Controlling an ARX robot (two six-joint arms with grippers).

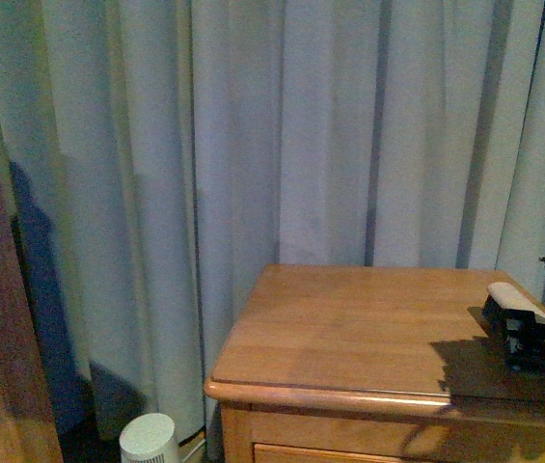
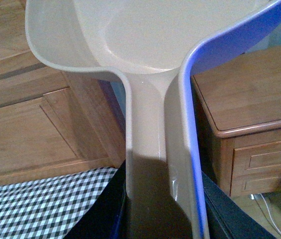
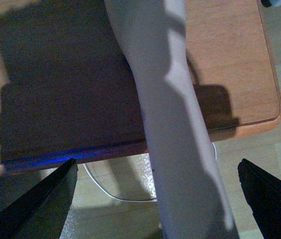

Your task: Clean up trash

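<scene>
- trash: not visible in any view, location unknown.
- dustpan (image 2: 155, 40): smooth beige plastic scoop with a blue rim; its handle runs back into the left gripper (image 2: 162, 199), dark fingers (image 2: 110, 209) pressed on both sides, clamped on it.
- Beyond that gripper: checked black-white cloth (image 2: 41, 199) and a wood panel (image 2: 31, 129).
- pale handle (image 3: 170, 99): smooth, rounded, passes between the right gripper (image 3: 157, 167) fingers. Jaws sit well apart from it, so can't tell the grip.
- Under the right gripper: nightstand (image 1: 349, 328), varnished wood with rounded edge; the arm casts a hard shadow on it.
- Below that gripper, past the edge: white cable (image 3: 110, 191).
- Behind: pleated grey curtain (image 1: 253, 145).
</scene>
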